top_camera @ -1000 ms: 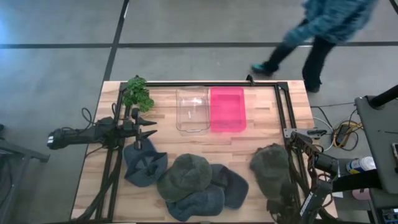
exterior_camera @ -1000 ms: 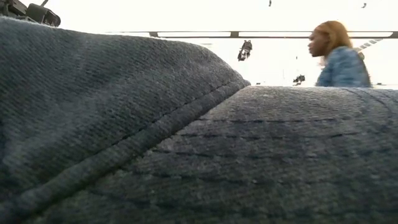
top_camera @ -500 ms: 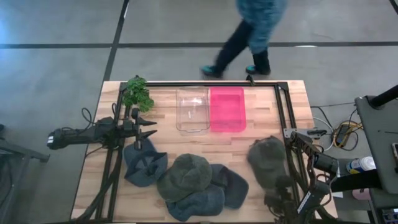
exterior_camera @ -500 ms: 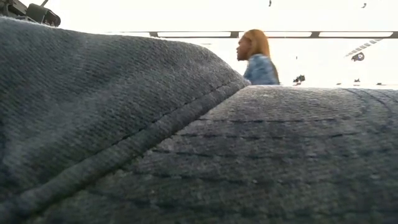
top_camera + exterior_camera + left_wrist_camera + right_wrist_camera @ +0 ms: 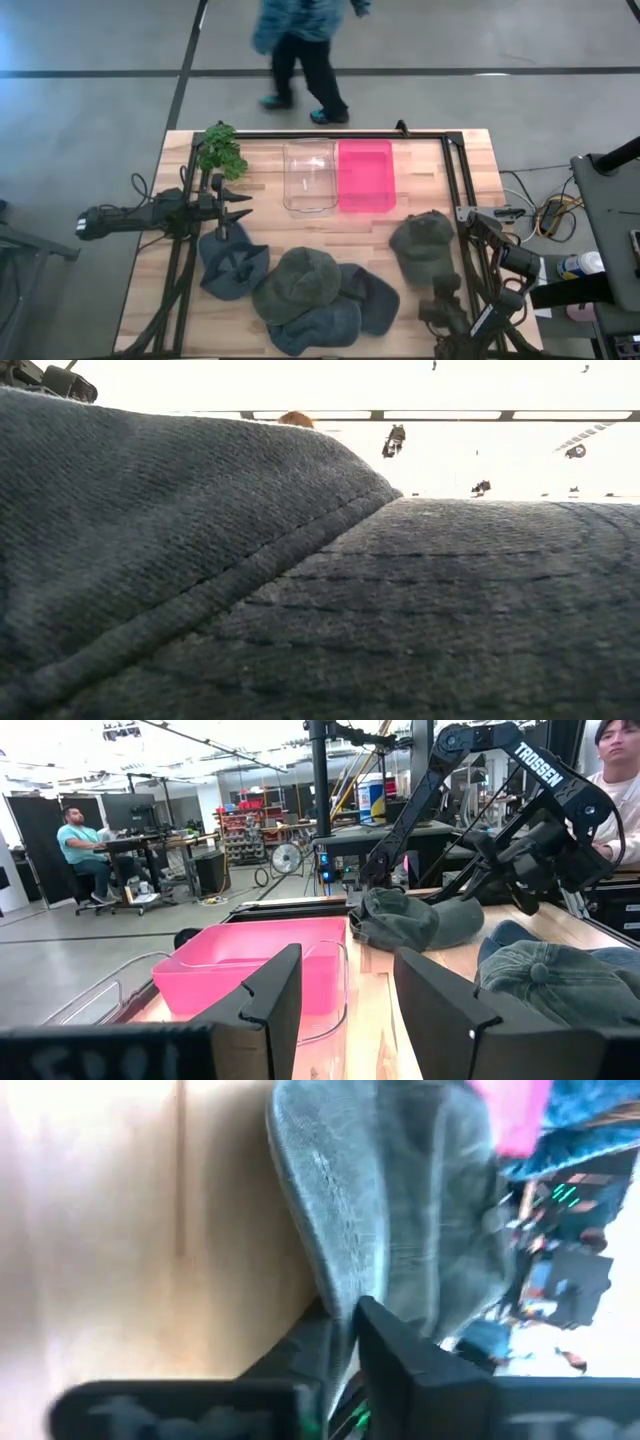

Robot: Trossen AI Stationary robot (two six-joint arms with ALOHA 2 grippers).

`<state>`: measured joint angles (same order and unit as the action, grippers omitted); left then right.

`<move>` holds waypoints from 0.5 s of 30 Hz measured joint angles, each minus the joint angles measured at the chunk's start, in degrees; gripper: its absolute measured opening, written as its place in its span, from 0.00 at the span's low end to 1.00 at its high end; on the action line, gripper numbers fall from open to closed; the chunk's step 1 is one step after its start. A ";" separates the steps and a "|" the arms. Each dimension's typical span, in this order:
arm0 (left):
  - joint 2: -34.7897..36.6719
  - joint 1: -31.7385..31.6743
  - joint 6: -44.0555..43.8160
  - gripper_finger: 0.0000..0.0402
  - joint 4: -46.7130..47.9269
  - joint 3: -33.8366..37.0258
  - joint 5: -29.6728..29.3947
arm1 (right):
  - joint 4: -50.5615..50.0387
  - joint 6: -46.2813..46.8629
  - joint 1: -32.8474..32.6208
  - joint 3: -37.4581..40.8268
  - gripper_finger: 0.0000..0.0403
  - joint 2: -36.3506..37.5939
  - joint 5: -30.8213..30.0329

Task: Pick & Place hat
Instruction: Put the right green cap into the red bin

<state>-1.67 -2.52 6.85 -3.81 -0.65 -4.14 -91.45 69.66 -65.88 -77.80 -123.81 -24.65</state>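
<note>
An olive green hat (image 5: 423,240) lies at the table's right, also seen in the left wrist view (image 5: 410,918). My right gripper (image 5: 438,287) is at its near side, shut on it (image 5: 345,1315). My left gripper (image 5: 240,205) waits open at the left, above the table (image 5: 345,990), with nothing between its fingers. A blue hat (image 5: 232,265), a second olive green hat (image 5: 300,283) and two more blue hats (image 5: 325,325) lie overlapping along the near middle. One blue hat (image 5: 300,580) fills the low view. My right gripper pinches the olive green hat at an edge on its near side (image 5: 335,1280) between its two fingers. The fingers come from the table's near side, roughly level. Whether the hat is clear of the table I cannot tell.
A clear bin (image 5: 309,176) and a pink bin (image 5: 366,176) stand side by side at the far middle. A small green plant (image 5: 220,150) stands at the far left. A black frame (image 5: 452,170) runs around the table. A person (image 5: 300,40) walks beyond the far edge.
My right gripper has gone toward the table's far edge and a little left. The olive green hat has gone the same way, closer to the pink bin. The person behind the table has walked from right to left.
</note>
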 joint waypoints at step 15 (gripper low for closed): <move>0.00 0.00 -0.01 0.38 0.02 -0.01 0.01 | 2.09 -3.11 3.17 -11.46 0.03 8.49 -18.62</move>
<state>-1.67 -2.52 6.84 -3.79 -0.66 -4.14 -89.36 66.56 -62.71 -89.27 -115.31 -43.27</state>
